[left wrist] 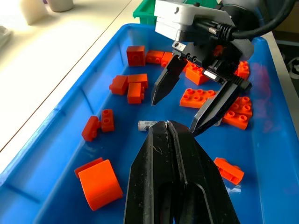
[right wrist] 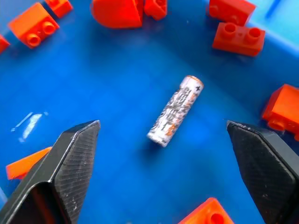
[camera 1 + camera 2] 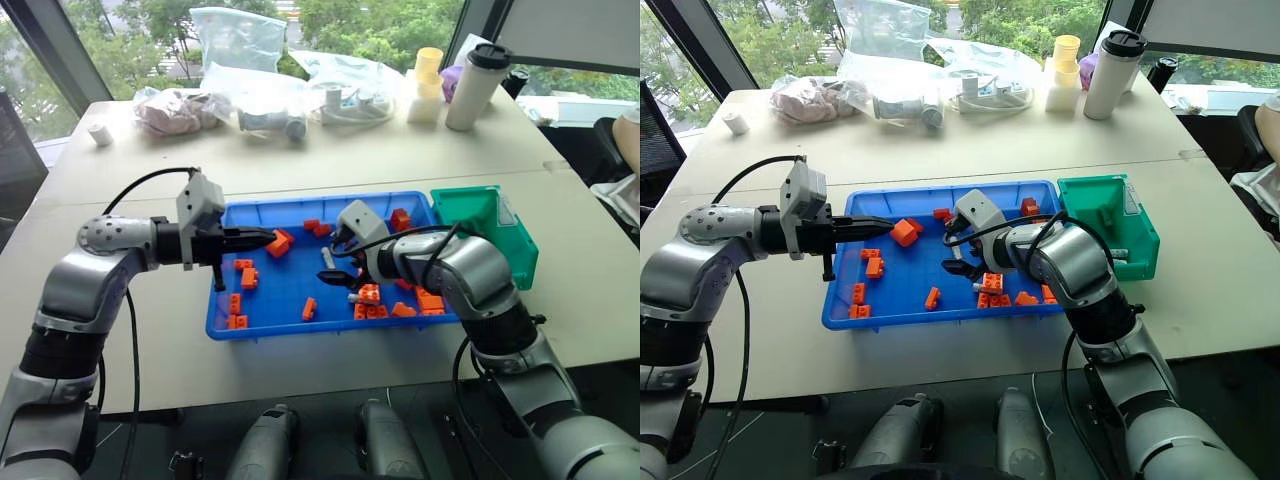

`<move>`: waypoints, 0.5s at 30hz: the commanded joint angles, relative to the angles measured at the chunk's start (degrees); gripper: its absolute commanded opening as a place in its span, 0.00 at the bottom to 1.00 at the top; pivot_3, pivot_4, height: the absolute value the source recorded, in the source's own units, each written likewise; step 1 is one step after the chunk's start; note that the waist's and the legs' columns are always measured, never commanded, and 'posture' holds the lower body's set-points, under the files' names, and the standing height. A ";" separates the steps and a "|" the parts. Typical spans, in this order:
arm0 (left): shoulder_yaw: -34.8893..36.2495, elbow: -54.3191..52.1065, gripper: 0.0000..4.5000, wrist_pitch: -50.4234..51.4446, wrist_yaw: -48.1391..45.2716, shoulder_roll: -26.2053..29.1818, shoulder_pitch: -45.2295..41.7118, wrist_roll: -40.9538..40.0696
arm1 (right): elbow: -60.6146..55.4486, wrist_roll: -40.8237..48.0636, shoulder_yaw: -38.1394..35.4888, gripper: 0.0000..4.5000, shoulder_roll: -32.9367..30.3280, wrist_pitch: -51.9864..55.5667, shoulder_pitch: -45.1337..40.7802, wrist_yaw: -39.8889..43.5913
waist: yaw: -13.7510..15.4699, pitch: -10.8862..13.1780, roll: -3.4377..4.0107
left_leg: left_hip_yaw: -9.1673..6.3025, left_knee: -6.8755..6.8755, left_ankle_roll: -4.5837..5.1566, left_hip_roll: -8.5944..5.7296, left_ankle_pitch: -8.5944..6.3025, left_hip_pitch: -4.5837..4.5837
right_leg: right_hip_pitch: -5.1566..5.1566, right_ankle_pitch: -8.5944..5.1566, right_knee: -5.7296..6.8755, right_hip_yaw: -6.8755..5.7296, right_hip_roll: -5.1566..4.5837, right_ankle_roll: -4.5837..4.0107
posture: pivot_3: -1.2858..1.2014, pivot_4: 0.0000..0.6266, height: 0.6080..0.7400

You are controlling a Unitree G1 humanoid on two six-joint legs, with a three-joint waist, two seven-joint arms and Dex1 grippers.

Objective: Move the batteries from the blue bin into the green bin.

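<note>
Battery (image 2: 175, 111), with a small plus mark at one end, lies in the blue bin (image 3: 225, 325) among orange bricks (image 3: 308, 309). Right end effector (image 2: 170, 175) hangs spread wide and empty above it; left end effector (image 3: 262, 237) is closed, empty.

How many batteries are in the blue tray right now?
2 that I can see: a battery lying on the floor of the blue bin, between the open right gripper's fingers, and another partly showing beside orange bricks. Bricks or arms may hide others.

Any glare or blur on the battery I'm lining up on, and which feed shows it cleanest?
Right wrist view: battery sharp, lying between the open right end effector fingers; a small glare streak on the blue bin floor off to one side, not on it. Left wrist view: battery partly hidden behind the shut left end effector. Head views: battery tiny, daylight from the windows even.
</note>
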 commanded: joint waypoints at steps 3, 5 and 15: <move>2.92 -3.18 0.00 0.38 0.80 1.07 0.73 -1.07 | 4.34 -2.45 1.86 0.99 2.85 -4.89 -1.06 -1.44 | -0.07 0.00 0.00 | 0.00 -0.01 -0.11 0.01 0.06 0.01 | -0.01 0.00 0.01 0.00 0.02 0.00 | 0.52 0.24 1.00; 3.13 -3.42 0.00 0.35 0.87 1.29 1.12 -1.12 | 5.49 -4.00 3.61 0.99 2.92 -6.37 -1.27 -1.82 | -0.08 0.00 0.00 | 0.00 -0.01 -0.10 0.01 0.06 0.02 | 0.00 0.00 0.01 0.01 0.03 0.00 | 0.52 0.24 1.00; 2.50 -2.79 0.00 -0.77 1.42 1.15 1.22 -0.46 | 2.70 -9.62 9.05 0.01 -0.16 -9.93 -0.27 -0.95 | 0.04 -0.01 -0.01 | 0.00 0.01 -0.09 0.01 0.05 0.04 | 0.03 0.00 0.03 0.00 0.03 0.00 | 0.52 0.24 1.00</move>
